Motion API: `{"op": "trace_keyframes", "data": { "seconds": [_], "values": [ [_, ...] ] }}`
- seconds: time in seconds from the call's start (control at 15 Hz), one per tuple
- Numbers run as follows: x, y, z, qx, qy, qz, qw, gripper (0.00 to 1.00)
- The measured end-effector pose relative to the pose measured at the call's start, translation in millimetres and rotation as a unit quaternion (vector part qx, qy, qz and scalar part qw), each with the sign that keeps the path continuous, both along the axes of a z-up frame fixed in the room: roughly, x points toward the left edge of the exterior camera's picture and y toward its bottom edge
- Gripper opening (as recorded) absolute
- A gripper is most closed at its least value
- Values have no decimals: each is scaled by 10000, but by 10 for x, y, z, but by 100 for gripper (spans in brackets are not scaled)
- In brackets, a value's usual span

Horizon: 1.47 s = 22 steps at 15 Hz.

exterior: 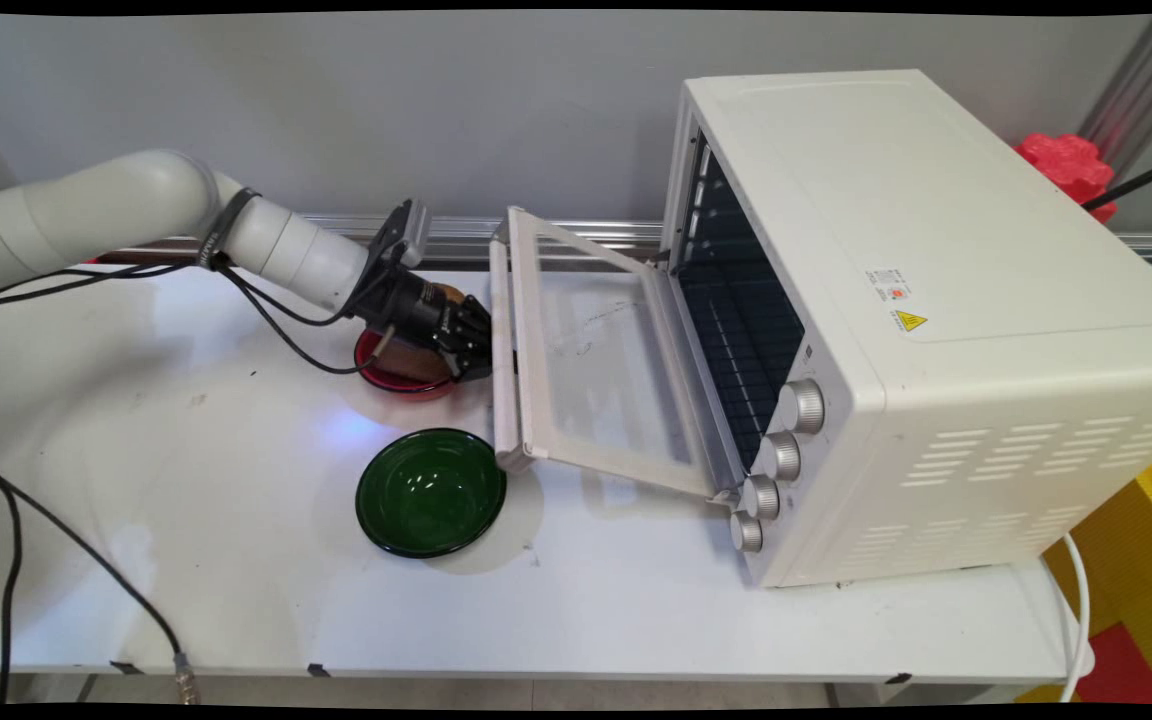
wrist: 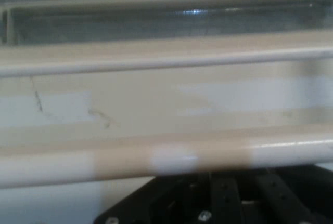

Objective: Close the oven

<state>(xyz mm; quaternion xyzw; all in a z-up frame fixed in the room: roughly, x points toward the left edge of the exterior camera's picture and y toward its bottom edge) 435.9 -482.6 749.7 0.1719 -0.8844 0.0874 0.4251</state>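
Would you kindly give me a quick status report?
Gripper at open oven door's handle. Red bowl beneath it. Green bowl near door corner.

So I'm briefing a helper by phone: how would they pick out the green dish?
Find the white toaster oven on the table's right, its door hanging open. Just off the door's near corner lies the green dish: dark, glossy, empty, unlike the red dish under the claw.

The way right of the gripper (exterior: 471, 350) is blocked by the lowered oven door (exterior: 586, 365). A red bowl (exterior: 398, 372) lies beneath, a green bowl (exterior: 431, 492) nearer. Open tabletop (exterior: 186, 480) is left free leftward.
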Motion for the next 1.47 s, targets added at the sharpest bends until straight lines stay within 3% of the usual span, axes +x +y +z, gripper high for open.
{"op": "trace_keyframes", "data": {
  "seconds": [1.07, 1.47],
  "values": [
    [-249, -199, 809, -407, 712, -19, 9966, 0],
    [-307, -238, 973, -460, 846, 15, 9954, 0]
  ]
}}
